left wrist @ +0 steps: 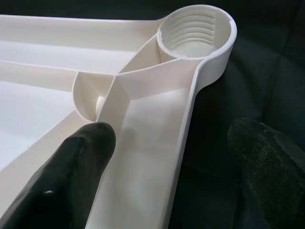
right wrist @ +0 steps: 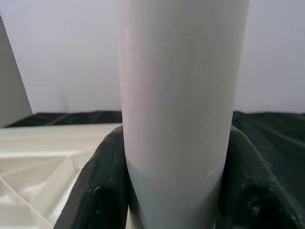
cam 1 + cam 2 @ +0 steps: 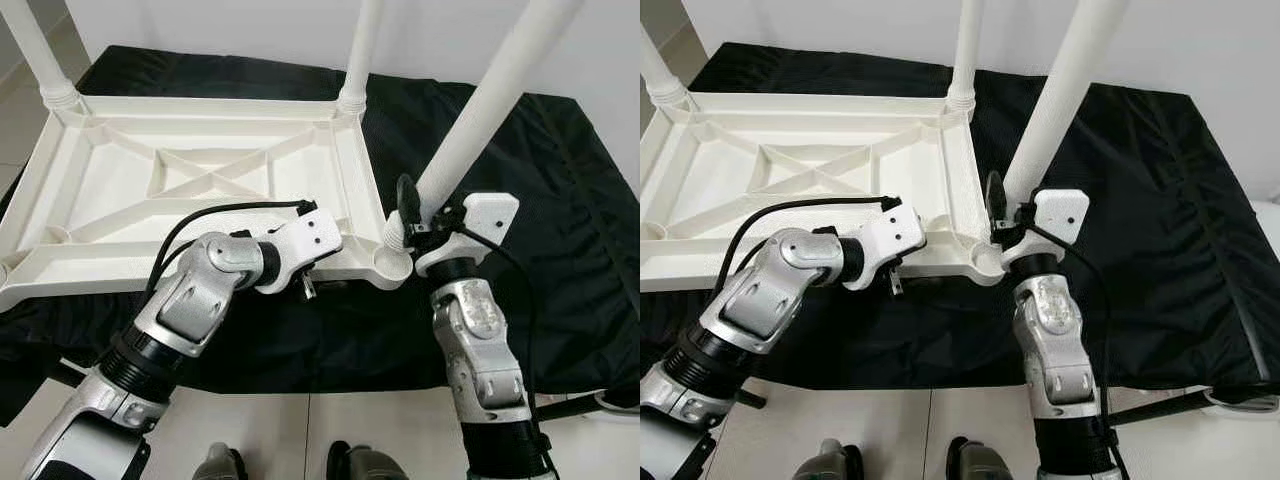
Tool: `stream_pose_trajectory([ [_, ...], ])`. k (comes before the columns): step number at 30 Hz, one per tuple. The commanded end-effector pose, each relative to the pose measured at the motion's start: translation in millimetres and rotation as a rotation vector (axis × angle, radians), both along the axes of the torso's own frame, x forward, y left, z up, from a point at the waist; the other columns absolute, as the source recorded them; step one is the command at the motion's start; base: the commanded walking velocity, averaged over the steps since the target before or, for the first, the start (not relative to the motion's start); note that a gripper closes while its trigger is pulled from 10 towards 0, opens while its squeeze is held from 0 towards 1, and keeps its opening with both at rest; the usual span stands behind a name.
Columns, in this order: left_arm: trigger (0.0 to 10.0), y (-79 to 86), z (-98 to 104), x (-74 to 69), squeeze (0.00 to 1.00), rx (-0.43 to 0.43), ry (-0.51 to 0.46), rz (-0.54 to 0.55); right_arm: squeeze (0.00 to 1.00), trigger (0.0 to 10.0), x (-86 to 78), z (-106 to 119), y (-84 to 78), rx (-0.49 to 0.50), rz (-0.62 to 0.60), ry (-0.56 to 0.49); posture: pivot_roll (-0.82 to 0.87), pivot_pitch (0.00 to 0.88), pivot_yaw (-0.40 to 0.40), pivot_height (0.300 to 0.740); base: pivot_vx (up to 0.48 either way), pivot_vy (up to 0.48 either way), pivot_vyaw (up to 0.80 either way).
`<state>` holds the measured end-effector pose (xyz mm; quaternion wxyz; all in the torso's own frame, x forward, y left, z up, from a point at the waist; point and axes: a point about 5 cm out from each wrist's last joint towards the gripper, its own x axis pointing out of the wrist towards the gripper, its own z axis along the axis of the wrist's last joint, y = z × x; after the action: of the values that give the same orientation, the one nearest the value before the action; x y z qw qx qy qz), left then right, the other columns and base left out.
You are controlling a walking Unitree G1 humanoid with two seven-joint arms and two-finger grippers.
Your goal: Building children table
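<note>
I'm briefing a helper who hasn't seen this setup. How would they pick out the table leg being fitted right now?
Find the white upside-down tabletop on the black cloth. At its near corner on the robot's right, a white leg hangs just above the corner socket, gripped low down by the right gripper. Unlike the two far-corner legs, which stand alone, it leans and is held.

no readable text, labels or numbers on anything here.
</note>
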<state>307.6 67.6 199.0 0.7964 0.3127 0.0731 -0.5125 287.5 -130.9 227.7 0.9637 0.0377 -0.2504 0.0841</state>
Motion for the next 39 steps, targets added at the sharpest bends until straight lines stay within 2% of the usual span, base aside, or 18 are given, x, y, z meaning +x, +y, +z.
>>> stream_pose_trajectory([
  [1,10.0,-1.0,0.6,2.6,0.00,-0.011,-0.021,0.026,0.00,10.0,-1.8,8.6,-0.8,-0.001,0.026,-0.049,0.01,0.127,-0.057,0.740,0.000,0.000,0.00],
  [4,10.0,-0.3,1.2,4.2,0.00,-0.020,-0.023,0.035,0.00,10.0,-0.8,7.0,-0.7,-0.011,0.047,-0.050,0.01,0.126,-0.058,0.740,0.000,0.000,0.00],
  [7,10.0,4.2,11.0,13.2,0.00,-0.066,-0.041,0.086,0.00,10.0,6.5,-4.8,-9.5,-0.041,0.060,-0.001,0.01,0.125,-0.058,0.740,0.000,0.000,0.00],
  [10,10.0,6.4,18.3,17.3,0.00,-0.093,-0.053,0.108,0.00,10.0,10.3,-6.7,-14.1,-0.049,0.067,0.017,0.01,0.126,-0.058,0.740,0.000,0.000,0.00],
  [13,10.0,7.7,37.4,22.0,0.00,-0.180,-0.073,0.127,0.00,10.0,19.5,-11.5,-21.4,-0.088,0.134,0.078,0.01,0.124,-0.055,0.740,0.000,0.000,0.00],
  [15,10.0,7.8,41.1,22.3,0.00,-0.200,-0.074,0.127,0.00,10.0,21.2,-12.3,-22.5,-0.095,0.154,0.093,0.01,0.124,-0.055,0.740,0.000,0.000,0.00],
  [18,10.0,5.9,53.4,18.8,0.00,-0.277,-0.067,0.084,0.00,10.0,27.9,-13.4,-26.8,-0.157,0.259,0.136,0.01,0.114,-0.059,0.740,0.000,0.000,0.00],
  [19,10.0,5.9,53.4,18.8,0.00,-0.277,-0.067,0.084,0.00,10.0,27.9,-13.4,-26.8,-0.157,0.259,0.136,0.01,0.114,-0.059,0.740,0.000,0.000,0.00],
  [20,10.0,3.6,57.7,16.4,0.00,-0.304,-0.065,0.047,0.00,10.0,31.0,-14.3,-28.5,-0.208,0.330,0.154,0.01,0.111,-0.062,0.740,0.000,0.000,0.00],
  [22,10.0,3.1,58.4,16.1,0.00,-0.308,-0.065,0.039,0.00,10.0,31.7,-14.6,-29.0,-0.217,0.345,0.157,0.01,0.111,-0.062,0.740,0.000,0.000,0.00],
  [27,10.0,-3.4,66.5,12.4,0.00,-0.370,-0.006,-0.028,0.00,10.0,32.5,-10.4,-32.4,-0.244,0.536,0.180,0.01,0.100,-0.067,0.740,0.000,0.000,0.00],
  [28,10.0,-3.4,66.5,12.4,0.00,-0.370,-0.006,-0.028,0.00,10.0,32.5,-10.4,-32.4,-0.244,0.536,0.180,0.01,0.100,-0.067,0.740,0.000,0.000,0.00],
  [34,10.0,-10.9,88.6,0.9,0.00,-0.490,0.077,-0.168,0.00,10.0,31.3,-5.9,-34.0,-0.240,0.705,0.204,0.01,0.095,-0.069,0.740,0.000,0.000,0.00],
  [37,10.0,-11.4,90.1,0.1,0.00,-0.496,0.082,-0.178,0.00,10.0,31.2,-5.5,-34.0,-0.240,0.717,0.205,0.01,0.095,-0.069,0.740,0.000,0.000,0.00],
  [38,10.0,-13.5,94.9,-1.6,0.00,-0.519,0.101,-0.209,0.00,10.0,29.6,-4.8,-34.4,-0.261,0.778,0.210,0.01,0.090,-0.067,0.740,0.000,0.000,0.00],
  [39,10.0,-13.5,94.9,-1.6,0.00,-0.519,0.101,-0.209,0.00,10.0,29.6,-4.8,-34.4,-0.261,0.778,0.210,0.01,0.090,-0.067,0.740,0.000,0.000,0.00],
])
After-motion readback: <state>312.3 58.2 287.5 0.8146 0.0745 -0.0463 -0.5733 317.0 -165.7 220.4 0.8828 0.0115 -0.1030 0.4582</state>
